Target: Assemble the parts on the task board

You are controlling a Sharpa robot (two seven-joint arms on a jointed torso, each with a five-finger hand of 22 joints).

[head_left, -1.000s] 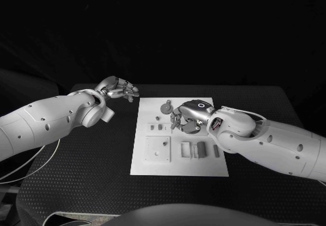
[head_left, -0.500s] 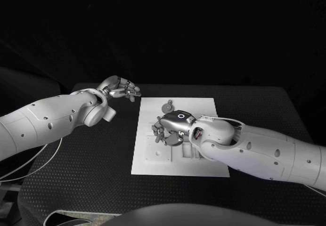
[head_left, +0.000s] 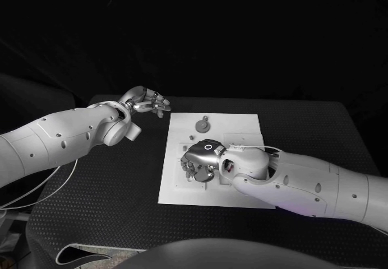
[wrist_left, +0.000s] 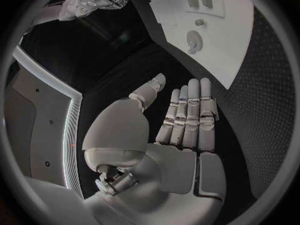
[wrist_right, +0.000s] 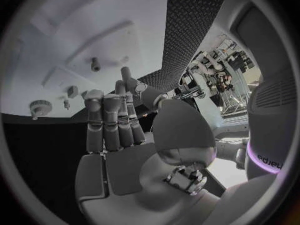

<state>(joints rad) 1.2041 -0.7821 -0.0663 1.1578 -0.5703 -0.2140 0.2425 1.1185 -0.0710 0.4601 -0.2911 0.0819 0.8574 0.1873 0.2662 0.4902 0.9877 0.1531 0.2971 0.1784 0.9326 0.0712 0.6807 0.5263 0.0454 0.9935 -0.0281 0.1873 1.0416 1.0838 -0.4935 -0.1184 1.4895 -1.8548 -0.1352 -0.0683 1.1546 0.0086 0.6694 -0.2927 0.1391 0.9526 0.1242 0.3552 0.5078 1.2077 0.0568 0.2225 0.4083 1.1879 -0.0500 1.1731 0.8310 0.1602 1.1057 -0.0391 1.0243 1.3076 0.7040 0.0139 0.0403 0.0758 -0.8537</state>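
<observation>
Right hand [head_left: 201, 161] hovering closed on a small part over the task board [head_left: 243, 126], left hand [head_left: 146, 103] idling released beside its far corner.
Risk: fingers may be knocking the small parts lying beside them.

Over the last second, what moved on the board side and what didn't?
The right hand swept across the task board, from its middle toward the left side and nearer the robot, and now hovers over the left part with fingers closed, holding a small part. The left hand stayed off the board's far left corner, open. The round part at the far end has not moved relative to the board.
</observation>
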